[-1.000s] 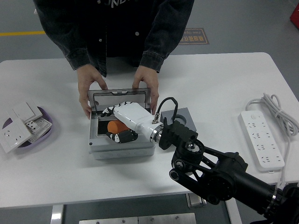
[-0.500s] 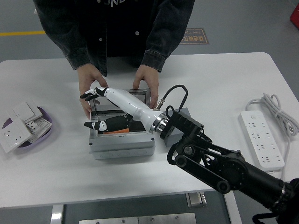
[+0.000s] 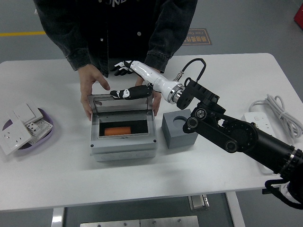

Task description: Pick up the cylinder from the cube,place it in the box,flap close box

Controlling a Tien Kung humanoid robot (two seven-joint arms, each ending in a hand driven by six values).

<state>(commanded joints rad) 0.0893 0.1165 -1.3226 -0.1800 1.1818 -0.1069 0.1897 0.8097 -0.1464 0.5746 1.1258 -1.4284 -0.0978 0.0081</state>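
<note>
The orange cylinder (image 3: pixel 121 130) lies on its side inside the open grey box (image 3: pixel 124 145). The box's clear lid (image 3: pixel 121 101) stands upright at the back. My right hand (image 3: pixel 120 81), white with black fingertips, hangs over the lid's top edge with its fingers spread and nothing in them. The lower fingers (image 3: pixel 125 93) are close to the lid's rim. The grey cube (image 3: pixel 180 130) stands just right of the box, its round hole empty. A person at the far side holds the box with one hand (image 3: pixel 91 89) on the left and the other hand (image 3: pixel 152 97) on the right.
A purple plate (image 3: pixel 47 131) with white wall sockets sits at the left edge. A white power strip (image 3: pixel 265 142) and its coiled cable (image 3: pixel 281 111) lie at the right. My black forearm (image 3: pixel 236 137) crosses the table right of the cube.
My right hand let go of the cylinder in the box, rose out, and moved back over the lid's top edge. The person's hands have stayed on the box.
</note>
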